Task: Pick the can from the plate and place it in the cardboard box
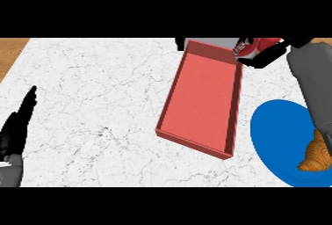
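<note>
Head view, right hand [269, 52] grips can [250, 45] — box's [198, 94] far edge

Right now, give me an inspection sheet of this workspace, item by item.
Surface: white marble counter, wooden edge at the far left.
Job's things: red-and-white can held over the far end of the long red open box; round blue plate at the right.
Clutter: brown ridged pastry-like item on the plate.
Hands: right hand, fingers curled round the can; left hand open, resting at the left edge.
Cables: nothing seen.
Surroundings: nothing seen.
</note>
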Controlling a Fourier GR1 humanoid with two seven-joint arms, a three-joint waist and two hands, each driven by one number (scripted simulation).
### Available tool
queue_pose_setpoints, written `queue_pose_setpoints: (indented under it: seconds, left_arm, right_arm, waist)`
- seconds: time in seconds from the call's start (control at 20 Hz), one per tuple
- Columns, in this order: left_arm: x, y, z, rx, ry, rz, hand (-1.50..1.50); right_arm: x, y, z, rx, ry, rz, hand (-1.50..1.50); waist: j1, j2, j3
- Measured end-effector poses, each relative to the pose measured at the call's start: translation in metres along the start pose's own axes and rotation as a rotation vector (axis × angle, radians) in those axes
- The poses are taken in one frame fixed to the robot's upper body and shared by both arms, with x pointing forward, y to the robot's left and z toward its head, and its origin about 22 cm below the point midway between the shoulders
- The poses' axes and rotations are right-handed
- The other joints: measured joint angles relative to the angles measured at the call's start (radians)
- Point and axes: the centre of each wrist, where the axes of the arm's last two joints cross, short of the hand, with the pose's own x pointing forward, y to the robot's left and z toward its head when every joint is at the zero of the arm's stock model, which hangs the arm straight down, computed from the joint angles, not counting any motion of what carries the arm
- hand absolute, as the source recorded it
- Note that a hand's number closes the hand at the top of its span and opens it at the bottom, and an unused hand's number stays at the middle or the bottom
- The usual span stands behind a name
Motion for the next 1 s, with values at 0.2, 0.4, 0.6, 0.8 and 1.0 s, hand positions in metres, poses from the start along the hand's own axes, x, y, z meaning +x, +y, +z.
queue_pose_setpoints:
  seconds: [0.2, 0.4, 0.6, 0.8, 1.0]
  left_arm:
    - [-0.002, -0.002, 0.001, 0.002, 0.000, 0.001, 0.00]
    - [-0.004, -0.003, -0.001, 0.004, -0.004, 0.002, 0.00]
    - [0.006, -0.008, -0.003, -0.006, -0.012, 0.001, 0.00]
    - [0.007, -0.008, -0.006, -0.010, -0.019, 0.001, 0.00]
    - [0.011, -0.011, -0.007, -0.016, -0.027, 0.002, 0.00]
  right_arm:
    - [0.016, 0.021, -0.026, 0.028, 0.029, -0.063, 1.50]
    - [0.034, 0.045, -0.055, 0.053, 0.051, -0.098, 1.50]
    - [0.043, 0.079, -0.074, 0.066, 0.078, -0.091, 1.50]
    - [0.049, 0.103, -0.087, 0.065, 0.133, -0.049, 1.50]
    - [0.044, 0.123, -0.088, 0.104, 0.228, -0.099, -1.50]
  waist:
    - [0.000, 0.001, 0.000]
    - [0.006, 0.004, 0.000]
    - [0.014, 0.007, 0.001]
    - [0.023, 0.011, 0.000]
    - [0.028, 0.014, 0.001]
